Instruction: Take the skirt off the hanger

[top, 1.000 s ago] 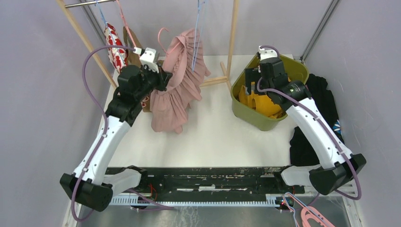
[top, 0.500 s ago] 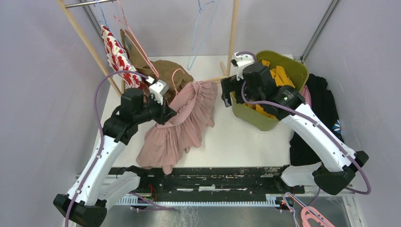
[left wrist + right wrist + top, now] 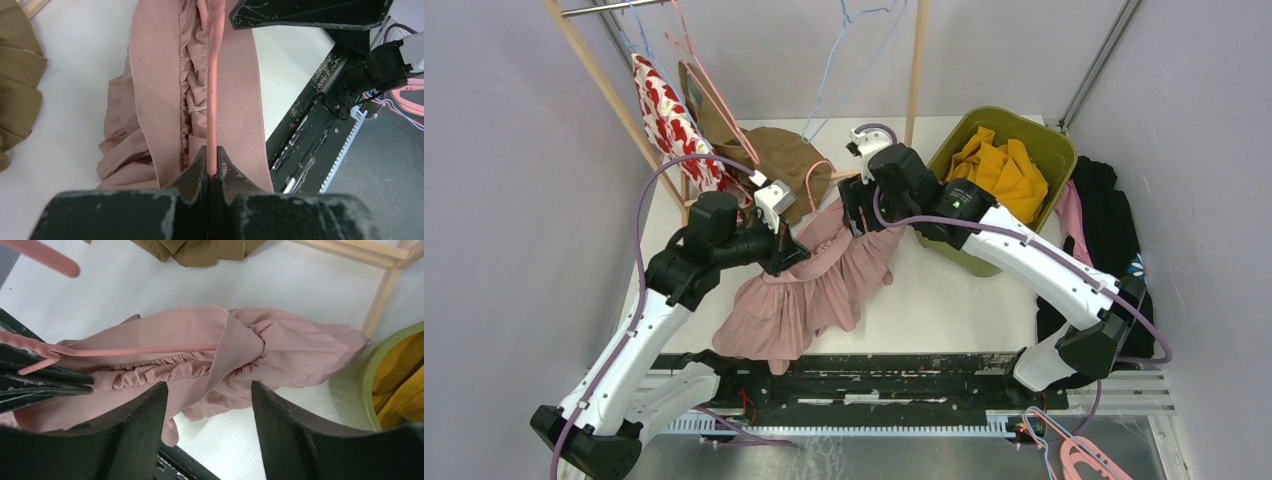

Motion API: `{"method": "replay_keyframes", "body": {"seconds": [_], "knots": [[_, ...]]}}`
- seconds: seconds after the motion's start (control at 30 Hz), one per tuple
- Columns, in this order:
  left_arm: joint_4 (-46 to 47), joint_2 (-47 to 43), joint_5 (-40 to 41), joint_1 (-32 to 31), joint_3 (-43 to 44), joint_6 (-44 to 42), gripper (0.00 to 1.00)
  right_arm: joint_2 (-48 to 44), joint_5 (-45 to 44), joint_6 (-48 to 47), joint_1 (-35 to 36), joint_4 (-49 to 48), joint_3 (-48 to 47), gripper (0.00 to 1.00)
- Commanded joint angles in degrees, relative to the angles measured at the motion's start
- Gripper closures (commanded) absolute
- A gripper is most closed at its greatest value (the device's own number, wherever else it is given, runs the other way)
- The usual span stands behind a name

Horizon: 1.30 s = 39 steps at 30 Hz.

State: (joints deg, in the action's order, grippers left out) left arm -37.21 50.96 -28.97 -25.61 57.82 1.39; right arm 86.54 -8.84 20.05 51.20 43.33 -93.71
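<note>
A pink pleated skirt [image 3: 824, 285] hangs above the white table, its waistband still on a pink hanger [image 3: 809, 180]. My left gripper [image 3: 796, 255] is shut on the hanger's bar [image 3: 212, 100], with the skirt's waistband [image 3: 155, 90] on both sides of the bar. My right gripper [image 3: 856, 218] is open and empty. It hovers just above the skirt's right end [image 3: 300, 345], where the waistband folds over the hanger bar [image 3: 140, 351]. The left gripper's fingers [image 3: 45, 380] show at the left of the right wrist view.
A green bin [image 3: 1044, 135] with yellow cloth [image 3: 1004, 170] stands at the back right. A brown garment [image 3: 779, 155] and a red-and-white one [image 3: 664, 105] hang on the wooden rack [image 3: 914, 70] behind. A blue hanger [image 3: 844, 60] hangs empty. Black clothes [image 3: 1109, 220] lie at the right.
My left gripper pulled the hanger and skirt off the rack and lower above the table, toward the front. My right arm swung left from the bin to above the skirt.
</note>
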Motion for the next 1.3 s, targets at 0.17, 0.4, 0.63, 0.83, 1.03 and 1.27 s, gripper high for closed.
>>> {"method": "replay_keyframes", "body": {"seconds": [0.17,0.4,0.63,0.83,1.03,1.27], "knots": [[2.5,-1.4,-0.9,-0.4,3.7,-1.2,0.97,-2.9,-9.9,2.8,0.4,-5.7,3.5,0.71],[1.3,-2.7,-0.5,-0.4,3.5,-0.6,0.97,-2.8,-16.4,0.7,0.4,-6.0,4.8,0.90],[-0.6,-5.1,0.6,-0.4,2.3,-0.1,0.97,-0.9,-17.0,-0.8,0.0,-5.0,1.0,0.92],[-0.5,-4.9,1.6,-0.4,2.1,-0.2,0.97,-0.6,-8.4,-0.4,0.2,-3.4,-1.6,0.56],[-0.1,-4.6,1.5,-0.4,2.2,-0.3,0.97,-0.3,-7.0,0.8,0.5,-3.6,-1.4,0.50],[-0.1,-4.7,1.6,-0.3,2.3,0.0,0.97,1.4,-7.6,2.9,0.5,-5.6,0.3,0.49]]}}
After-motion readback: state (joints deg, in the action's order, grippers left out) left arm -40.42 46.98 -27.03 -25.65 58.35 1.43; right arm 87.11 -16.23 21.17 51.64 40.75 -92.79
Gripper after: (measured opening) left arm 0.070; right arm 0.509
